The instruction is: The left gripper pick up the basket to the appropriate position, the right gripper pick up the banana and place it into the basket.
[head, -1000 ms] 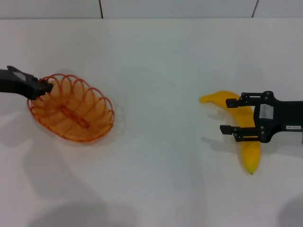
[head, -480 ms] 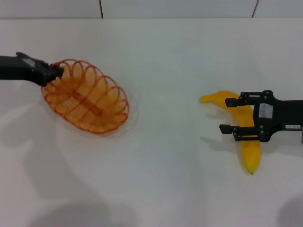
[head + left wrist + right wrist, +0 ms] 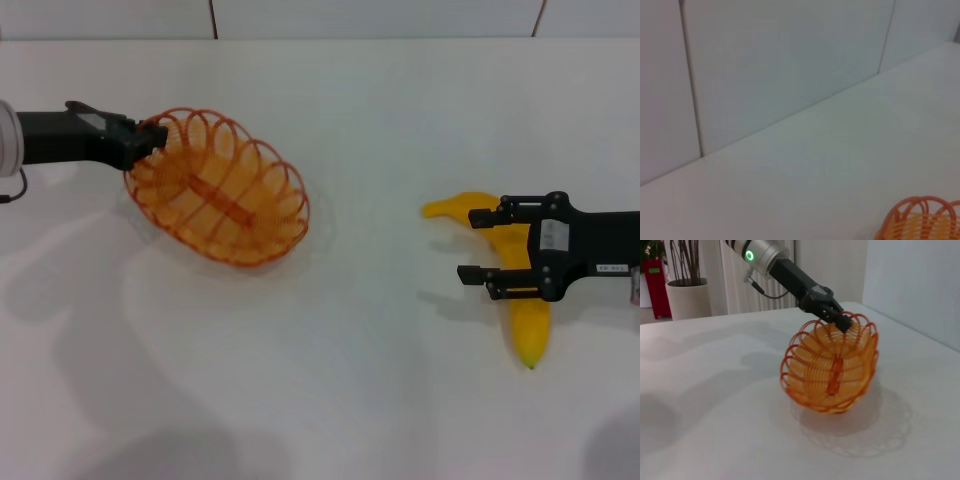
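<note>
The orange wire basket [image 3: 222, 190] hangs tilted above the white table at the left, held by its rim. My left gripper [image 3: 152, 137] is shut on that rim. The basket also shows in the right wrist view [image 3: 832, 365], with the left gripper [image 3: 840, 320] clamped on its upper rim, and a bit of it shows in the left wrist view [image 3: 922, 220]. The yellow banana [image 3: 515, 270] lies on the table at the right. My right gripper [image 3: 478, 245] is open, its two fingers hovering above the banana's middle.
The white table [image 3: 350, 350] spreads between basket and banana. A tiled wall [image 3: 380, 15] runs along the far edge. In the right wrist view a plant pot [image 3: 687, 300] and a red object [image 3: 655, 285] stand beyond the table.
My left gripper has carried the basket to the right and a little farther away, tilting it more. My right gripper has stayed over the banana, shifting barely to the left.
</note>
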Controlling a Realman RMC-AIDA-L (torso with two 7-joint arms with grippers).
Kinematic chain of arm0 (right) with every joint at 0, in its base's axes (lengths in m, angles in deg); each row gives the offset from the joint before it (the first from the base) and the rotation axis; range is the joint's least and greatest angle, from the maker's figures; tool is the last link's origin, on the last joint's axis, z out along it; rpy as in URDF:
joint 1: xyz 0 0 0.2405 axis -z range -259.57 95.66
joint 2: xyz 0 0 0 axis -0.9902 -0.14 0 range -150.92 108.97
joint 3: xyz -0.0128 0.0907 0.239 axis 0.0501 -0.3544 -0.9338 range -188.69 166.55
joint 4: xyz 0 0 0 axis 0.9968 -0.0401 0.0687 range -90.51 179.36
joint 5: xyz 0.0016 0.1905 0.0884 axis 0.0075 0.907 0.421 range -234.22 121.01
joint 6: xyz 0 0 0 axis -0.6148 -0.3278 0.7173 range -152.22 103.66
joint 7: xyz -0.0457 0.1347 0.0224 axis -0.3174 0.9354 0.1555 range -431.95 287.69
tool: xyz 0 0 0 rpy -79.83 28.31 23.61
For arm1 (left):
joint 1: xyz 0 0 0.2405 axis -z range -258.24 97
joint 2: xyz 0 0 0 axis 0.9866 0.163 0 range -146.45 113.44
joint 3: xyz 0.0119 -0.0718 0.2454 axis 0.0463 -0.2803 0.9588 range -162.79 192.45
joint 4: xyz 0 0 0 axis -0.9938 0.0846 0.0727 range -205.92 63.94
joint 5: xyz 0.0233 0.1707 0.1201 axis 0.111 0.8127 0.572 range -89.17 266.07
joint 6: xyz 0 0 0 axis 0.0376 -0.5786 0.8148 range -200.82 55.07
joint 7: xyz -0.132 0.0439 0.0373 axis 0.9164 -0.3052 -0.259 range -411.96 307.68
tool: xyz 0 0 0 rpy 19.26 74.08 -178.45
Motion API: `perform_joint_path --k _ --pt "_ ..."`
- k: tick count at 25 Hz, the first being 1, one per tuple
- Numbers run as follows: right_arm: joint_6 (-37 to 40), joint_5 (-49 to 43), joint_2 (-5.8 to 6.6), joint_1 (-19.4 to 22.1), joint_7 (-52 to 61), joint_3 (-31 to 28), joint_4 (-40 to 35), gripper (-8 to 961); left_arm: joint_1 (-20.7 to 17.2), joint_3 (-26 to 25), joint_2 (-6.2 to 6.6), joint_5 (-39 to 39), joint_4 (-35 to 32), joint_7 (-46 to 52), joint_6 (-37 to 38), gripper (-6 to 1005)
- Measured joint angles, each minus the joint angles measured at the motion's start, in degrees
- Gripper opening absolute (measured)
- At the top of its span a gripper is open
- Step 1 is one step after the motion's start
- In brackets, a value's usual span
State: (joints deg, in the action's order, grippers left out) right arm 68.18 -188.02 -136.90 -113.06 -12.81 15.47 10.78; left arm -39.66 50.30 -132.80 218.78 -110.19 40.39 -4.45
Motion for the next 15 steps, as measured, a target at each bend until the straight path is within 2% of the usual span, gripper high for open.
perform_joint_path --k 15 --pt "0.0 -0.2 0.0 -0.8 -0.1 0.6 1.1 732 0.6 0.1 0.04 -8.8 7.4 -3.5 -5.6 87"
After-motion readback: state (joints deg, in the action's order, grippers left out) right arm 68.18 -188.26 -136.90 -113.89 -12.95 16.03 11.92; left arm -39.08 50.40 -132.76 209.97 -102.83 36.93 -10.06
